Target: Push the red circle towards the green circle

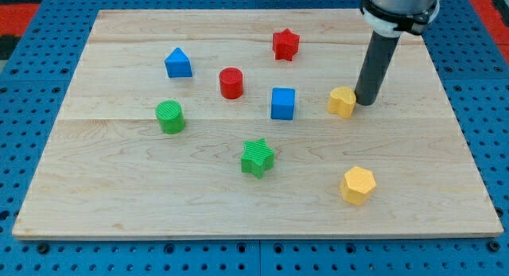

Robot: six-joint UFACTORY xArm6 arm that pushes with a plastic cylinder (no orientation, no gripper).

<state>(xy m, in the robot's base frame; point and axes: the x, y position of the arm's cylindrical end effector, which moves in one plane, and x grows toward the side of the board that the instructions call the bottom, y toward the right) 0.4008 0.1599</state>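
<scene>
Rod only, no gripper to open or close. My tip (366,101) beside yellow plastic block (342,102), right side. Red plastic circle (231,83) mid-board; approach its upper right, push toward green plastic circle (169,117), lower left.

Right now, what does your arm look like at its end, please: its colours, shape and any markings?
My arm ends in a straight, round, dark grey rod with a plain tip. Above it sits a wider dark housing with a white ring around it. I see no cables or markings on the part that shows.
</scene>
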